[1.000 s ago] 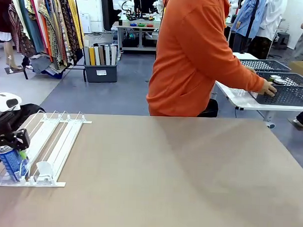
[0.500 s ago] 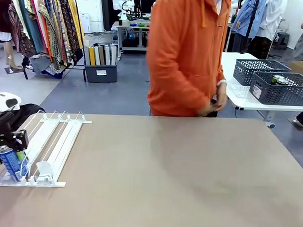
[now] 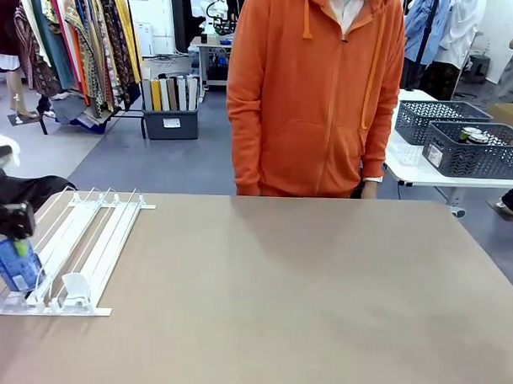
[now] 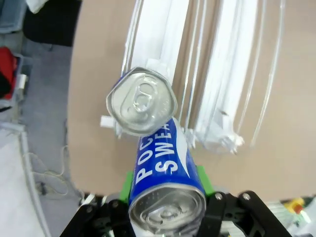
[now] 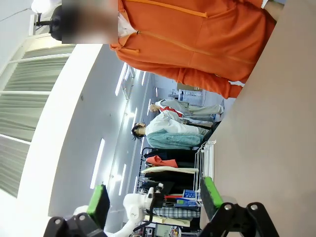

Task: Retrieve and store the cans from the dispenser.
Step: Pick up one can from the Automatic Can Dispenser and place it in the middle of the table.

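— So, the left gripper [image 4: 166,181]?
— Pinching a slim blue drink can with white letters [image 4: 160,163], at the white plastic rail dispenser [image 3: 95,237], near left on the brown table [image 3: 321,287]. Right gripper [image 5: 154,197] spread, empty. Person in orange hoodie [image 3: 315,93] stands far.

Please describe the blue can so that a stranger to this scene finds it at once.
Find the white dispenser at the table's left end. At its front lip, the left gripper holds a tilted can. It is blue with white lettering, clamped between green pads; the other can is ungripped.
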